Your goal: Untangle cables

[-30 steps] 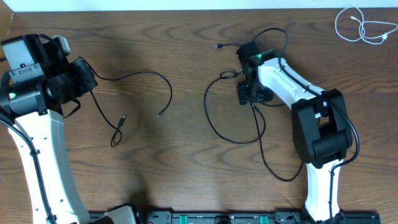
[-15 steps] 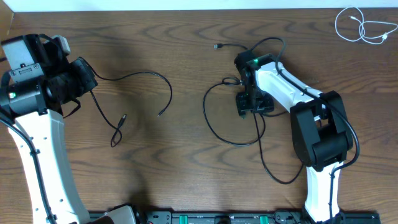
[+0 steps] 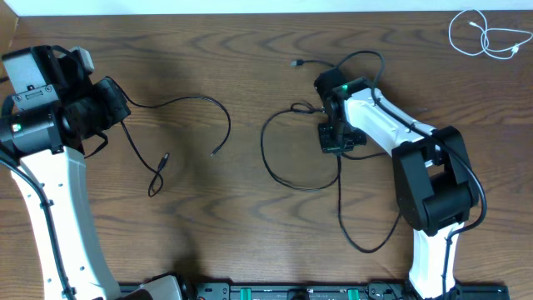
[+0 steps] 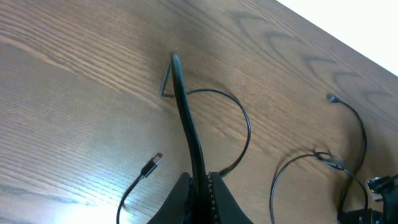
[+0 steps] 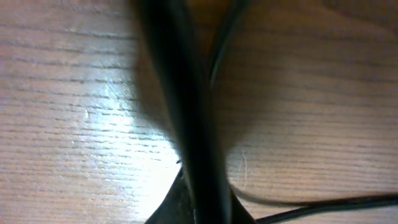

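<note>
A black cable [image 3: 200,100] lies across the left half of the table, its plug ends [image 3: 165,157] near the middle. My left gripper [image 3: 117,104] is shut on it. In the left wrist view this cable [image 4: 186,118] rises straight out of the shut left gripper [image 4: 200,182]. A second lot of black cables [image 3: 275,167] loops around the table's centre right. My right gripper [image 3: 333,137] is down on them. Close up, the right gripper [image 5: 202,190] is shut on a black cable [image 5: 174,93]. A white cable [image 3: 483,33] lies coiled, apart, at the far right corner.
The table is brown wood with its far edge [image 3: 250,12] along the top. A long black loop [image 3: 358,242] trails toward the right arm's base [image 3: 433,250]. A loose plug [image 3: 294,62] lies behind the right gripper.
My right gripper has gone from open to shut on the black cable. The centre loop has slid left and the trailing loop has shifted. The left arm has not moved.
</note>
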